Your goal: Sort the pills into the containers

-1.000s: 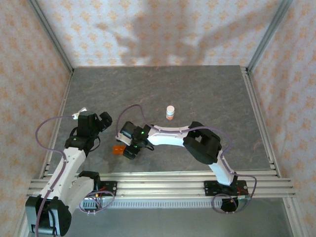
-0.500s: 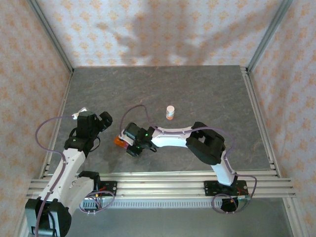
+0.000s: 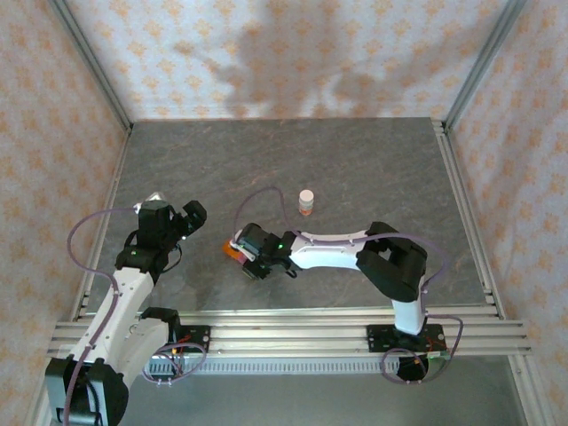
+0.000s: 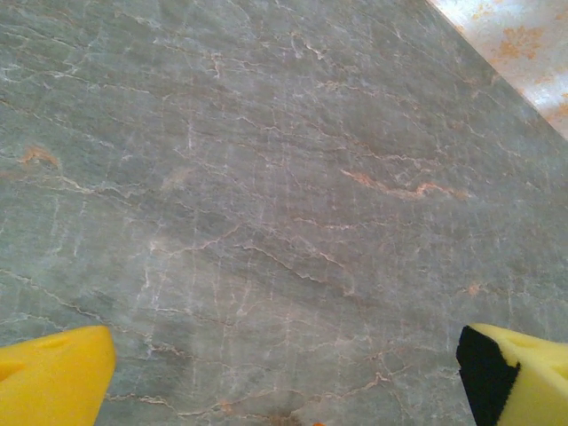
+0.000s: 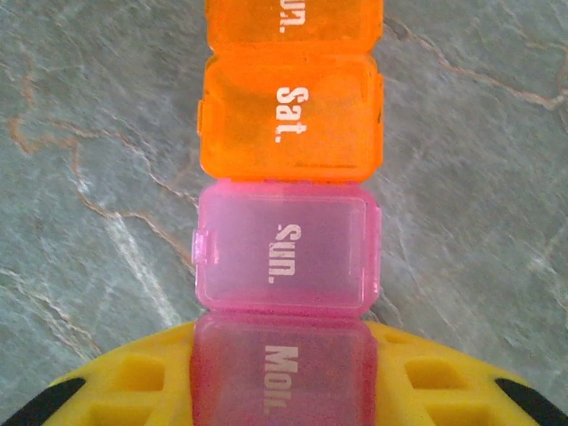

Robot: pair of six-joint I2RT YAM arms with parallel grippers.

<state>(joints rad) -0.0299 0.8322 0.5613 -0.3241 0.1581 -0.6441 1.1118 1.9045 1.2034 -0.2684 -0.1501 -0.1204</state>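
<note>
— Now, which step is being worked on?

— Seemingly the pill strip (image 5: 288,177) is being gripped so that it can be placed for sorting. Its pink end is being pinched by the right gripper (image 3: 247,257). The cell marked "Mon." is being clamped between the fingers (image 5: 124,386), while the "Sun." and "Sat." cells are lying straight ahead of the fingertips, flat on the table (image 5: 479,177).

— And the left gripper (image 4: 284,377)?

— Its pads are being held wide apart, with nothing between them but bare table.

— What is being called for next?

— Judging by the lids, all lying shut ahead of the fingertips, no cell is being filled yet. Probably the strip is being readied to be set down squarely, so that one lid can be lifted. The white bottle (image 3: 306,201) is standing well beyond the right fingertips and is likely being saved for afterwards. A steady pinch is being demanded, since smooth plastic may slip.
</note>
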